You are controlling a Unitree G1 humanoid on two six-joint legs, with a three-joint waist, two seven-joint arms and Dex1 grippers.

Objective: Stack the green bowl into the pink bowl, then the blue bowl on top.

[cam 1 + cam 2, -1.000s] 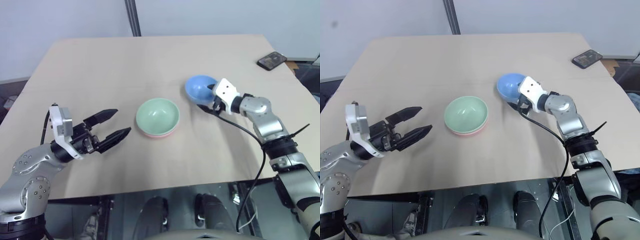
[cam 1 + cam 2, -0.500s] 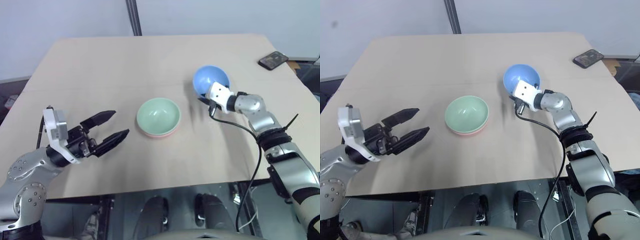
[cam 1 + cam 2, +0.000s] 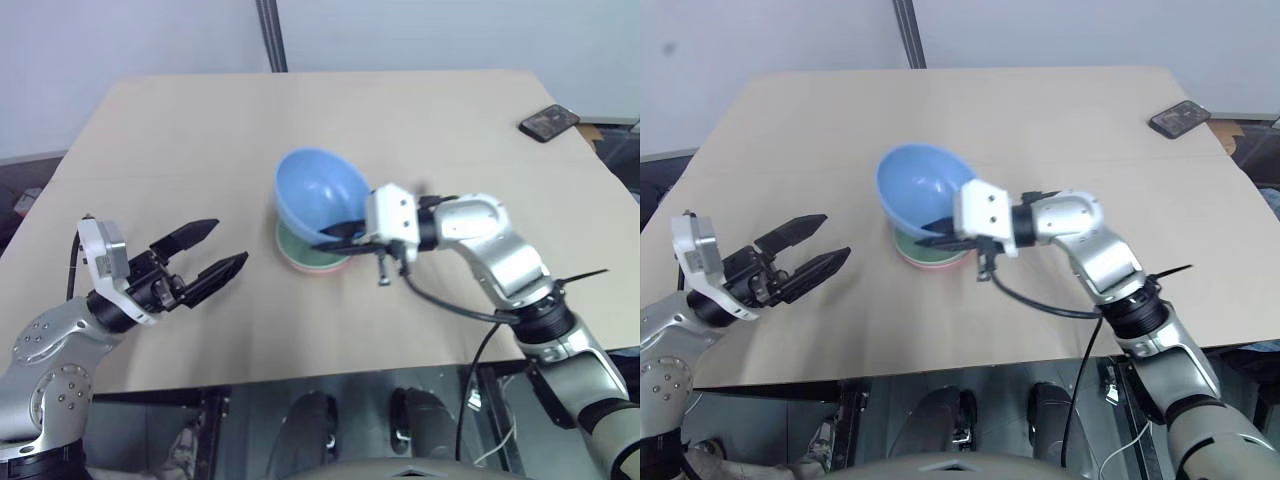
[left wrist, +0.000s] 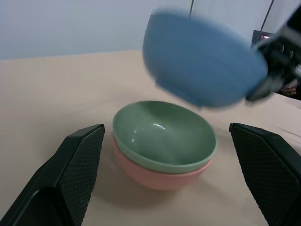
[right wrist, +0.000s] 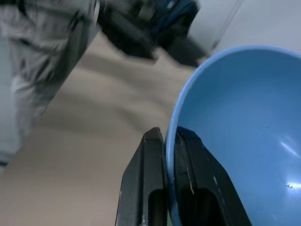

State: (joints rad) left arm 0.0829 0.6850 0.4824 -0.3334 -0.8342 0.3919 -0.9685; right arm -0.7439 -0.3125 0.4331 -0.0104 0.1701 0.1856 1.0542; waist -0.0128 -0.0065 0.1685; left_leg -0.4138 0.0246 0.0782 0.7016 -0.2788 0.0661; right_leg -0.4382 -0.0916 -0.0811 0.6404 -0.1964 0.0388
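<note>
Step one looks done: your green bowl (image 4: 164, 135) sits nested in the pink bowl (image 4: 155, 178) mid-table. Right gripper (image 5: 170, 141) is pinched on the rim of the blue bowl (image 3: 320, 196), carried tilted in the air just above the pair. Left gripper (image 3: 205, 255) spread wide, empty, off beside them. Left to do: lower and release.

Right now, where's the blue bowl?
The blue bowl hangs mid-table, pinched at its rim by the right gripper, just above the green bowl nested in the pink bowl.
</note>
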